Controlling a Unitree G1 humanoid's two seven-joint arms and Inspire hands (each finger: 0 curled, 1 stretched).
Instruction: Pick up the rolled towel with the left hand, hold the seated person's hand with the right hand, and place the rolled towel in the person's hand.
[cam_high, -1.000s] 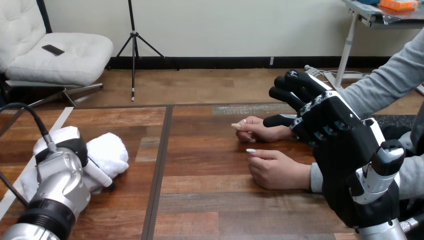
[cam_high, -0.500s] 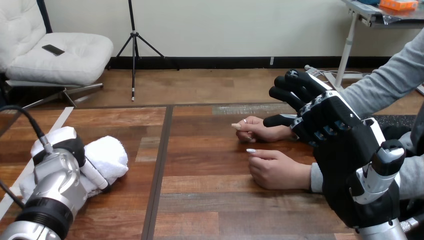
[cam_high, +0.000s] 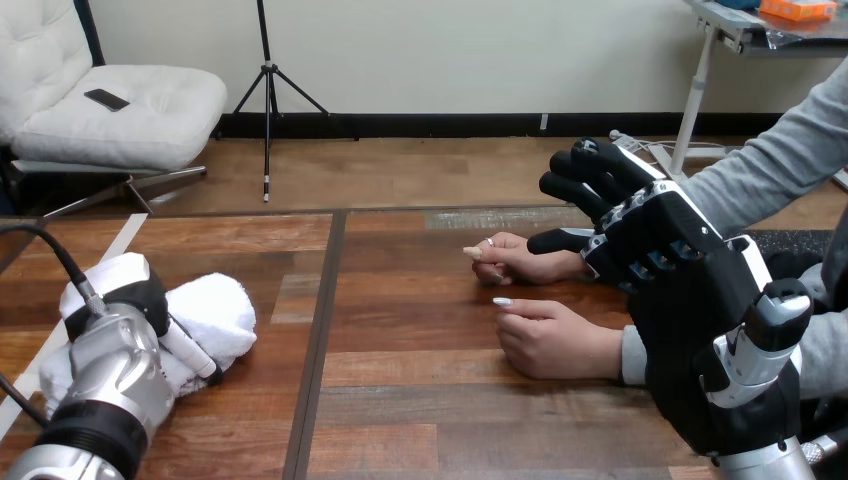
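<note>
We cannot tell if our left hand (cam_high: 143, 300), at 9 o'clock, grasps the rolled towel (cam_high: 218, 308); our right hand (cam_high: 668, 250), at 3 o'clock, is released.

The wooden table (cam_high: 420, 420) is carrying a white rolled towel (cam_high: 215, 310), which is lying near its left side. The person's farther hand (cam_high: 520, 260) and nearer hand (cam_high: 550, 340) are resting right of the middle, slightly apart. A dark seam (cam_high: 325, 300) is running between towel and hands.
</note>
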